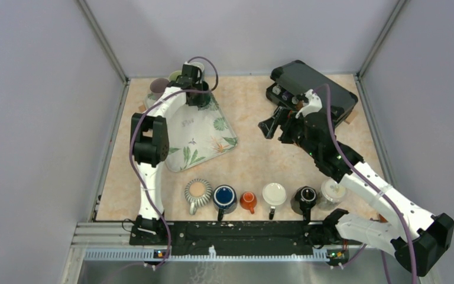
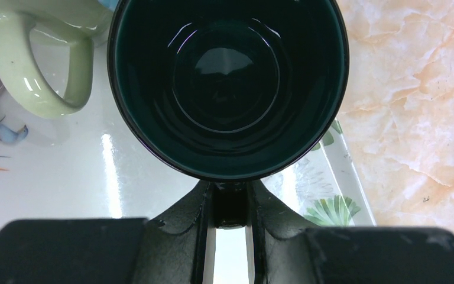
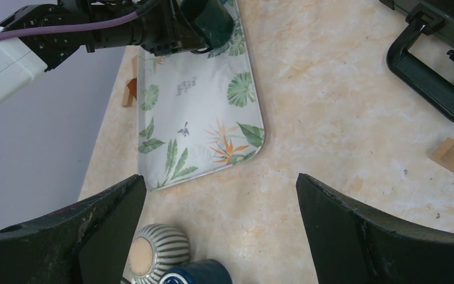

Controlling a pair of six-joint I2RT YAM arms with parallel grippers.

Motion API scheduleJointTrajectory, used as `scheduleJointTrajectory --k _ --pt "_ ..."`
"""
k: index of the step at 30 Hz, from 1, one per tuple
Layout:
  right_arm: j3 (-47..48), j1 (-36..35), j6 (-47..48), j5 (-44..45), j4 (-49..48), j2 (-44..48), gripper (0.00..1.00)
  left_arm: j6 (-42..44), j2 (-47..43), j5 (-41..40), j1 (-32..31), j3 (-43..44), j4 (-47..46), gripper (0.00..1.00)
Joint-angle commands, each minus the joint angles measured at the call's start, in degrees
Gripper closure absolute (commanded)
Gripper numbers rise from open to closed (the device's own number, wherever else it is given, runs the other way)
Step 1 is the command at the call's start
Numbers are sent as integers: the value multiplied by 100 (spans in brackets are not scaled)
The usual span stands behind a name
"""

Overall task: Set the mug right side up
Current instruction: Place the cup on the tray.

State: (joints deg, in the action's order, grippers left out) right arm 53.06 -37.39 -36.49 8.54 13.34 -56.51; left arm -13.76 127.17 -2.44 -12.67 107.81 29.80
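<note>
mug [image 2: 227,89]: dark green | tray [image 3: 196,121]: white, leaf-print | table [image 3: 331,118]: peach marble

Mug [image 2: 227,89]: dark green, glossy, round, empty inside. Mouth faces left wrist camera head-on, ringed base visible deep within. Handle [image 2: 230,207] on lower side in that view, pinched between left fingers [image 2: 177,222]. Sits over far narrow end of leaf-print tray [image 1: 204,137], far-left part of table [image 1: 254,160]. Right wrist view shows body leaning; contact with tray unclear.
</note>
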Motion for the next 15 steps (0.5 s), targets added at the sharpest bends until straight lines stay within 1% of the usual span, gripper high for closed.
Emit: scheduleJointTrajectory --k 1,3,14,15 --pt "279 -26 89 -90 -24 41 1 22 -82 -23 45 309 -308 77" --pt "284 -31 89 -107 -17 15 1 22 -78 16 45 319 -300 69" --pt "323 -27 121 -89 142 -22 1 -7 -284 216 45 286 -255 33" --pt "339 -26 137 -90 190 -40 1 -23 -355 385 38 242 -263 30"
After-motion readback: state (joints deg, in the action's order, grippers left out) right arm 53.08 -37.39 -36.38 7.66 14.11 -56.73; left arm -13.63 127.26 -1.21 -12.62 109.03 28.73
